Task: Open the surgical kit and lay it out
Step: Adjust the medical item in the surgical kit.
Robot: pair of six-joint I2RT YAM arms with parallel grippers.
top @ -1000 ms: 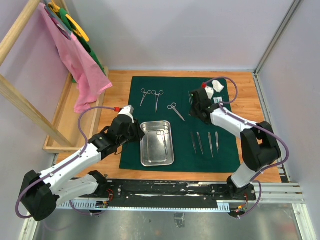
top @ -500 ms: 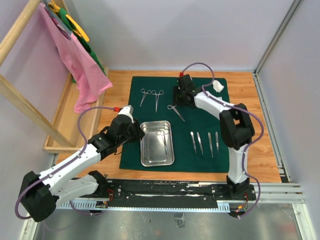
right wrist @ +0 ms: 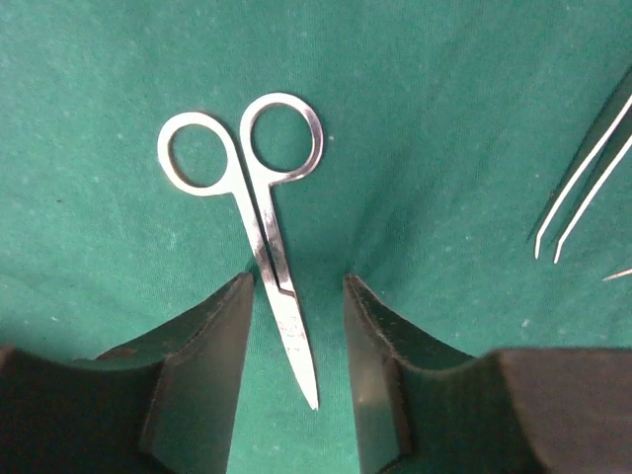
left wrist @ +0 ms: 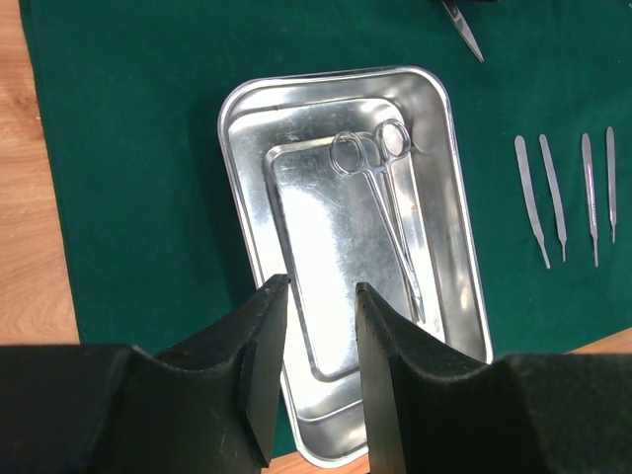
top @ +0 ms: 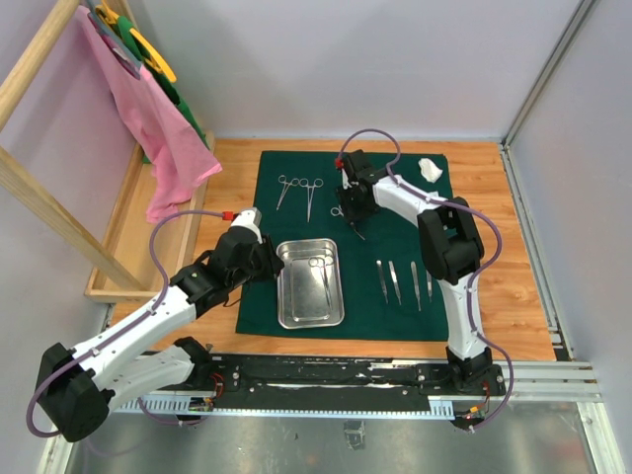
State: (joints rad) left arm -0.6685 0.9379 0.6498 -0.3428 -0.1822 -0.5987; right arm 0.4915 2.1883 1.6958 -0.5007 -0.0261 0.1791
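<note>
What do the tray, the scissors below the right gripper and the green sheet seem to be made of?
Tray: probably polished stainless steel, mirror-bright with reflections. Scissors: seemingly the same steel, silvery with bright glints. Sheet: looks like woven cloth, matte dark green, softly creased, with lint specks.

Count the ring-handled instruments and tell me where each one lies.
4. Two lie side by side on the far part of the green cloth: left forceps, right forceps. Scissors lie inside the open right claw. Tray forceps lies in the steel tray. None seems hidden.
</note>
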